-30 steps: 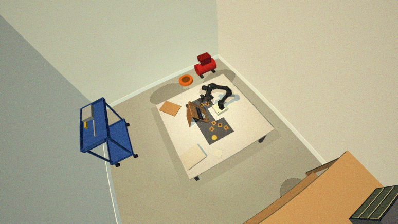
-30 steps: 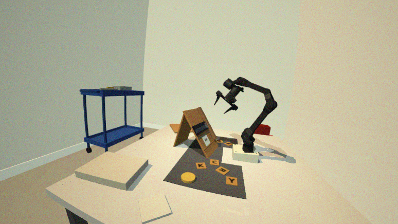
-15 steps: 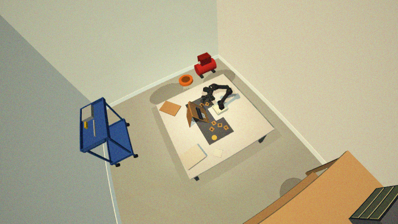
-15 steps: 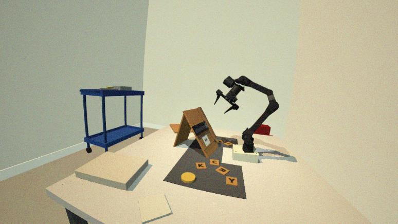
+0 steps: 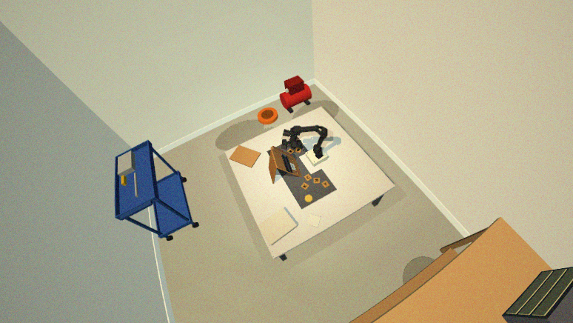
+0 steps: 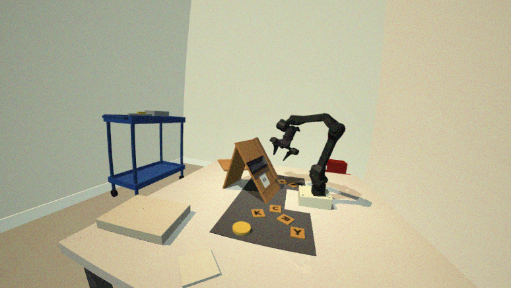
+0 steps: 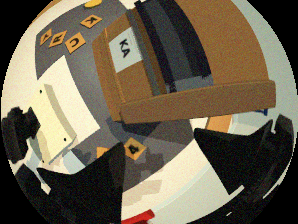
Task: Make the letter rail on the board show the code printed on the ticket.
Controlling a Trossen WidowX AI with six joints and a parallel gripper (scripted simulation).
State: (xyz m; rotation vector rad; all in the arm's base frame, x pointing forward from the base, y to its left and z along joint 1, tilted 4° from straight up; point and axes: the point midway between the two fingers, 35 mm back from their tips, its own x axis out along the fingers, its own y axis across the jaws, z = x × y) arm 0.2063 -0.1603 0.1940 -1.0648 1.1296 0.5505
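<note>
None of the code is in yet: our rail (image 5: pixel 286 163) (image 6: pixel 257 164) (image 7: pixel 175 45) looks empty, its ticket (image 5: pixel 292 166) (image 6: pixel 264 180) (image 7: pixel 125 51) reading KA. Tile K (image 5: pixel 305 186) (image 6: pixel 258 213) (image 7: pixel 91 21) and apparently tile A (image 5: pixel 290 151) (image 6: pixel 281 181) (image 7: pixel 135 149) lie on the mat (image 5: pixel 298 194) (image 6: pixel 232 216) (image 7: pixel 80 82); our jaws (image 5: pixel 285 138) (image 6: pixel 279 157) stand fairly wide, holding nothing. Both insertions remain.

Black-lettered orange tiles (image 5: pixel 316 180) (image 6: pixel 257 213) (image 7: pixel 75 42), dark grey mat (image 5: pixel 298 190) (image 6: pixel 232 214) (image 7: pixel 80 65), brown board (image 5: pixel 273 162) (image 6: pixel 246 150) (image 7: pixel 235 45), yellow disc (image 5: pixel 308 198) (image 6: pixel 241 228) (image 7: pixel 93 3), blue cart (image 5: pixel 152 176) (image 6: pixel 133 153).

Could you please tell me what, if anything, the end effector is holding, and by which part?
Nothing is held: the end effector is open above the counter.
</note>
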